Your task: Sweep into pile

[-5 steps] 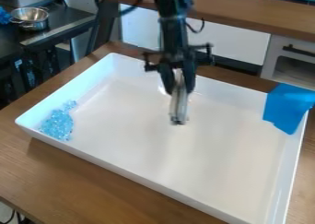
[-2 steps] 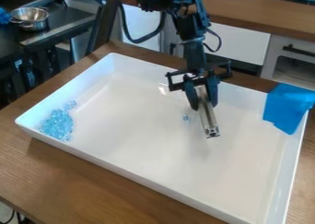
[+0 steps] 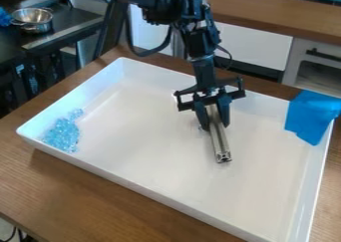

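Observation:
My gripper (image 3: 213, 122) hangs over the middle-right of the white tray (image 3: 153, 146), shut on a metal bar (image 3: 218, 139) that slants down toward the tray floor. Whether the bar touches the floor I cannot tell. A pile of light blue clear pieces (image 3: 63, 134) lies in the tray's left corner, well away from the bar. Just left of the gripper, a small bluish piece (image 3: 201, 128) is partly hidden by the finger.
A blue cloth (image 3: 309, 117) is draped over the tray's right corner. The tray's raised walls surround the work area, and it stands on a wooden table (image 3: 100, 188). At the upper left, a metal bowl (image 3: 32, 20) sits on a dark counter.
The gripper and bar first moved right, uncovering the small piece, then came slightly back left and nearer the camera. The corner pile looks unchanged.

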Tool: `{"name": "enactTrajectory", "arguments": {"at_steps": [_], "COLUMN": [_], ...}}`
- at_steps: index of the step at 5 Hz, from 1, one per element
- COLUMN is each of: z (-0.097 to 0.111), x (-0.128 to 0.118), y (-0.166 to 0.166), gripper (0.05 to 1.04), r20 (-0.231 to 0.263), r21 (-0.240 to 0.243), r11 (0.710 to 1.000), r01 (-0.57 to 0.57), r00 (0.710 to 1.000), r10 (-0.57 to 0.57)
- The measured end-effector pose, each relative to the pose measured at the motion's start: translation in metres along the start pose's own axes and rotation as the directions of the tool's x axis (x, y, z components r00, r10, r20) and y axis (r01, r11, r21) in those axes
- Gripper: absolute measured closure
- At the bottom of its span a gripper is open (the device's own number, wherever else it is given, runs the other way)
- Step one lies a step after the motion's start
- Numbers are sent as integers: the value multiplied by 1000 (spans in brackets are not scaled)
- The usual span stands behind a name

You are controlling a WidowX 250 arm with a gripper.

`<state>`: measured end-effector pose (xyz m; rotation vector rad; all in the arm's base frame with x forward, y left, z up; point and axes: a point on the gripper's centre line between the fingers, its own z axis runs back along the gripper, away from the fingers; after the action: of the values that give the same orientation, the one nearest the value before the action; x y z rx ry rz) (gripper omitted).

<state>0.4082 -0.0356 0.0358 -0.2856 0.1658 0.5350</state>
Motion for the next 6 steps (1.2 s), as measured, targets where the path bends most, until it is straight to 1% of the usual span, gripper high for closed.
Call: {"name": "enactTrajectory", "arguments": {"at_steps": [1,2,3,4,5,6], "z": [6,18,31,42,52,75], "x": [-7,-3,5,9,7,-5], "y": [25,67,121,164,196,169], "gripper": [713,713,713,713,713,713], "r20": [-20,-48,-49,-15,11,20], "r21": [6,-5,-4,76,124,108], "r11": [1000,996,984,980,983,994], "r01": [-8,-85,-178,-186,-132,-32], "r00": [1000,995,983,982,991,999], "r10": [8,84,177,188,131,30]}}
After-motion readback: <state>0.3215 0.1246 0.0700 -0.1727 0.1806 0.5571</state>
